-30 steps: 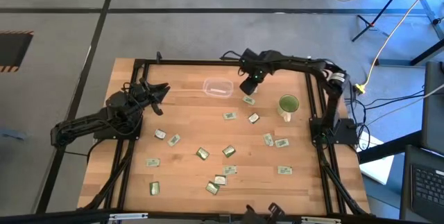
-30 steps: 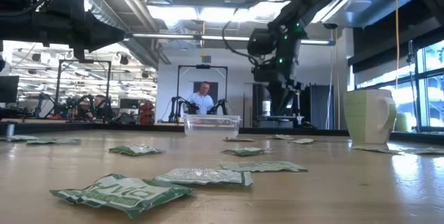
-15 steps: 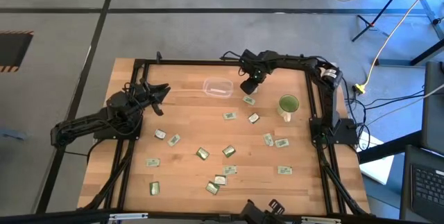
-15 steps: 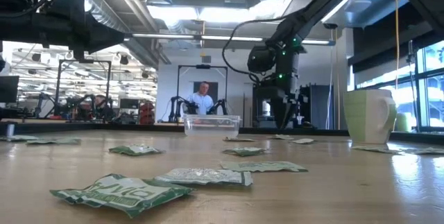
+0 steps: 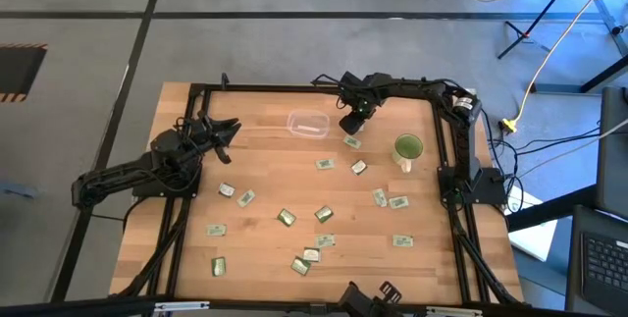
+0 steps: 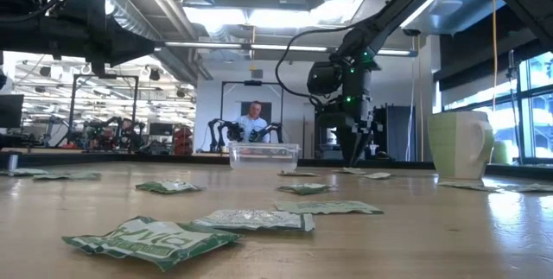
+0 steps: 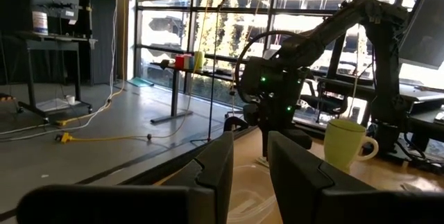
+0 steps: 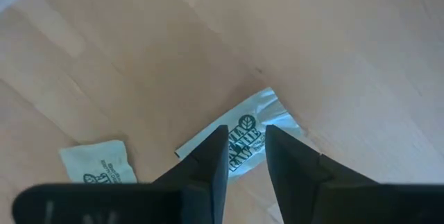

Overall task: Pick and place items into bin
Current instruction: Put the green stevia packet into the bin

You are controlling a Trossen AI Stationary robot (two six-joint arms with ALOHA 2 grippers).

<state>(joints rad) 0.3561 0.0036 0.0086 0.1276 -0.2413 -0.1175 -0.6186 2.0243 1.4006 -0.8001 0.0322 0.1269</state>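
Right gripper [image 8: 244,156] is down low over the wooden worktop [image 5: 265,175] near its far edge, dark fingers spread a little with a flat crinkly packet [image 8: 239,139] showing in the gap between them, leaf logo and green print on white foil; whether the fingertips touch it cannot be told. A second pale packet [image 8: 98,161] lies just beside, partly cut off behind the finger. From above, that gripper [image 5: 350,124] sits between the clear, round-cornered bin [image 5: 307,124] and the green round cup [image 5: 407,146], and the packet under it is mostly hidden. The other items [image 5: 285,217] lie scattered flat across the planks towards the near edge. Left gripper [image 5: 225,132] waits at the left edge, its blunt fingers [image 7: 211,175] slightly apart.
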